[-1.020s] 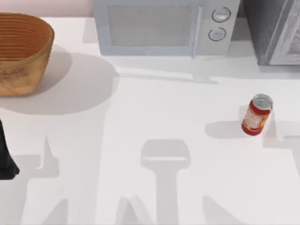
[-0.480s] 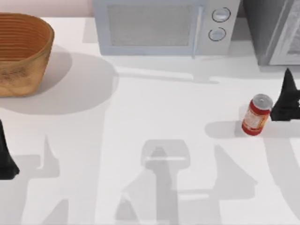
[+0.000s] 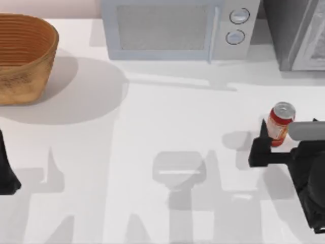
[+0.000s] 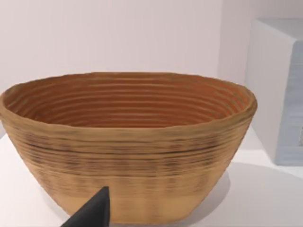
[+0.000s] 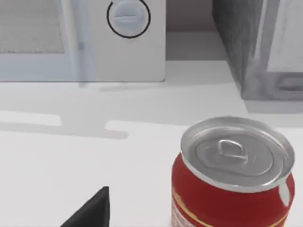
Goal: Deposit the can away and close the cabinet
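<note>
Right arm closes in on can

Left gripper (image 3: 6, 175) parked at table's left edge, near basket (image 3: 23, 56) — can't tell its finger state. Microwave (image 3: 172, 28) at back, cabinet (image 3: 297, 33) back right. Can (image 3: 280, 122) upright on table at right, unmoved. Right gripper (image 3: 269, 145), at table's far right edge 0.5 s ago, now sits just beside can w/ fingers spread, nothing held — grasp looks next

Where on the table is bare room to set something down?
The white table is bare between the woven wicker basket, the grey microwave and the small red drink can. It is crowded around that can, where the right end effector reaches.
</note>
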You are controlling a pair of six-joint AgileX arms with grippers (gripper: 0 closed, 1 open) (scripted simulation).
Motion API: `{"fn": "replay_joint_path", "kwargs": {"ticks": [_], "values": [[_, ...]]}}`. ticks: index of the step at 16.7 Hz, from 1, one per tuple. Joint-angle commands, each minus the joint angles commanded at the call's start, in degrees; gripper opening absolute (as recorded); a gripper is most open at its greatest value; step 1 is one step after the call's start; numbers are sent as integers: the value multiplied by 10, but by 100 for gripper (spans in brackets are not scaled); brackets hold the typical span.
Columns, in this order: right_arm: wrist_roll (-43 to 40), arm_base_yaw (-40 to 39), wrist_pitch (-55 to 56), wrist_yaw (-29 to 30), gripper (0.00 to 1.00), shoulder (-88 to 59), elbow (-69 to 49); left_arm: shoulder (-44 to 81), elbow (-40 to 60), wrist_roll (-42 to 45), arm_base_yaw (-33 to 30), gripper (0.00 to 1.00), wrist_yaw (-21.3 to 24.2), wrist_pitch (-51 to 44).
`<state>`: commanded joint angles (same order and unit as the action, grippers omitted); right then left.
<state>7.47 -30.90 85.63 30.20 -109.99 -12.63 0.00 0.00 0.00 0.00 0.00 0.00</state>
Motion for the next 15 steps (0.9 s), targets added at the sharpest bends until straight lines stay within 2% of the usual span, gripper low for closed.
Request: {"fn": "replay_joint_path", "kwargs": {"ticks": [6,12,15], "values": [[9,-21,99,37,100,-131,-11,0,0,0,0,100,0,0],[9,-18,99,36,100,-133,-11,0,0,0,0,100,0,0],[4,0,83,18,100,-144,-44,0,0,0,0,100,0,0]]}}
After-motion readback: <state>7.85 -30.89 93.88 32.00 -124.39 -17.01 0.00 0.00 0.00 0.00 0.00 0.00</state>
